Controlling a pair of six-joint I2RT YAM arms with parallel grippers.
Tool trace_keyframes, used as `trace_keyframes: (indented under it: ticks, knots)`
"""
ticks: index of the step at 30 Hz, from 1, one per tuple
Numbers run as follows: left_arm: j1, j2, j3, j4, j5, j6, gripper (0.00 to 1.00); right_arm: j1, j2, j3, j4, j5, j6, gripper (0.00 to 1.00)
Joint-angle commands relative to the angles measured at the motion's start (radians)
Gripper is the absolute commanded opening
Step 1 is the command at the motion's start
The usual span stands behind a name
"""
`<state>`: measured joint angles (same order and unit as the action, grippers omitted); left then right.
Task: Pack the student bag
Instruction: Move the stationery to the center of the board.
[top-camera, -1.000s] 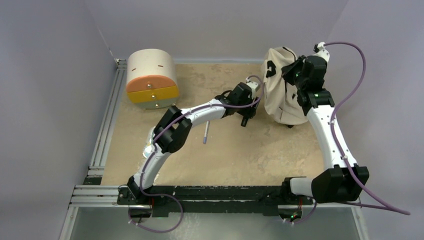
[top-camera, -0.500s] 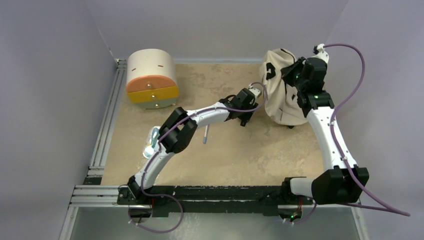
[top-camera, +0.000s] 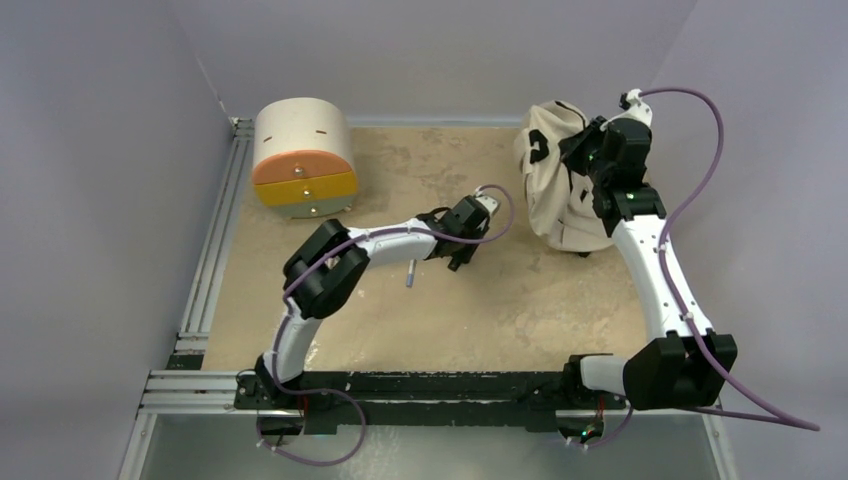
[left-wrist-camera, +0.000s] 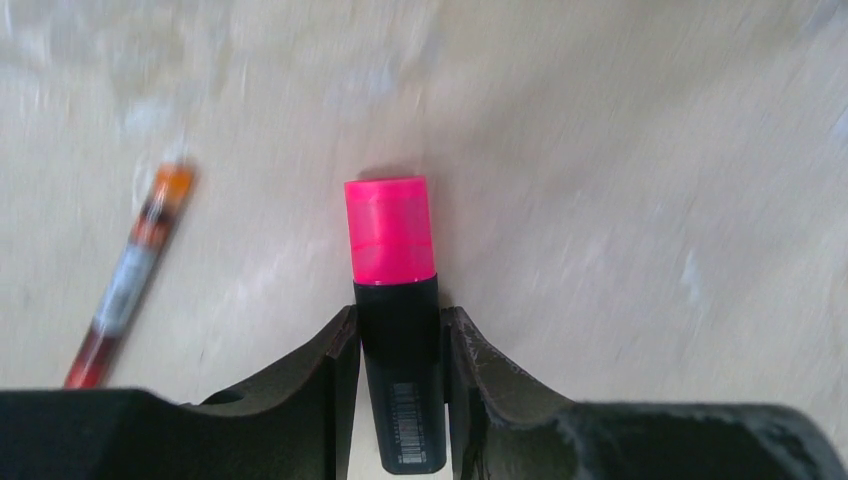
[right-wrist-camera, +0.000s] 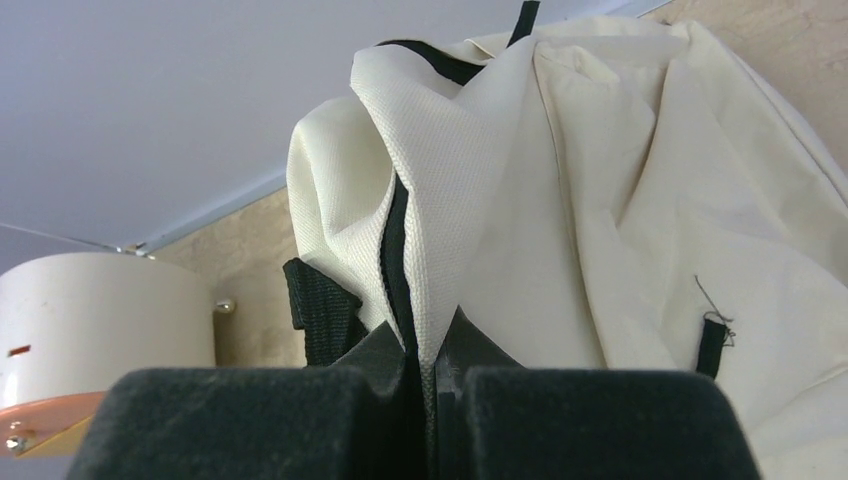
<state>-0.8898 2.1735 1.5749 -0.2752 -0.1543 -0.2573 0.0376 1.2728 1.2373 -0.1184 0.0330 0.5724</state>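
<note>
Pink-capped black plastic highlighter (left-wrist-camera: 395, 320) sits clamped lengthwise between the jaws of our left gripper (left-wrist-camera: 400, 322), while the cream fabric student bag (top-camera: 550, 195) stands well apart to its right on the tan table (top-camera: 450, 320), rim pinched tight by our right gripper (right-wrist-camera: 425, 345)

A barcode (left-wrist-camera: 411, 428) marks the highlighter (left-wrist-camera: 393, 300); no text can be read

place: robot lab cell | cues: plain walls (top-camera: 100, 150) — aluminium rails (top-camera: 213, 255)
</note>
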Motion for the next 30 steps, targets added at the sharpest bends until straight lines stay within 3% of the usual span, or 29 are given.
trace_keyframes:
  ticks: [1, 9, 13, 19, 24, 30]
  knots:
    - [0.023, -0.145, -0.196, -0.054, -0.009, -0.073, 0.17, -0.007, -0.039, 0.019, 0.063, -0.018, -0.090, 0.00]
    - [0.037, -0.323, -0.379, -0.031, 0.044, -0.161, 0.17, 0.034, 0.013, -0.069, -0.129, -0.135, -0.164, 0.00]
    - [0.041, -0.377, -0.399, -0.028, 0.064, -0.186, 0.20, 0.098, 0.009, -0.162, -0.169, -0.161, -0.143, 0.06]
    - [0.050, -0.479, -0.418, -0.032, 0.056, -0.213, 0.31, 0.153, -0.014, -0.253, -0.175, -0.196, -0.071, 0.37]
    - [0.049, -0.586, -0.443, -0.065, 0.048, -0.232, 0.36, 0.152, -0.108, -0.257, -0.103, 0.011, 0.044, 0.60]
    - [0.049, -0.762, -0.486, -0.086, -0.013, -0.254, 0.40, 0.151, -0.211, -0.252, -0.067, 0.187, 0.114, 0.70]
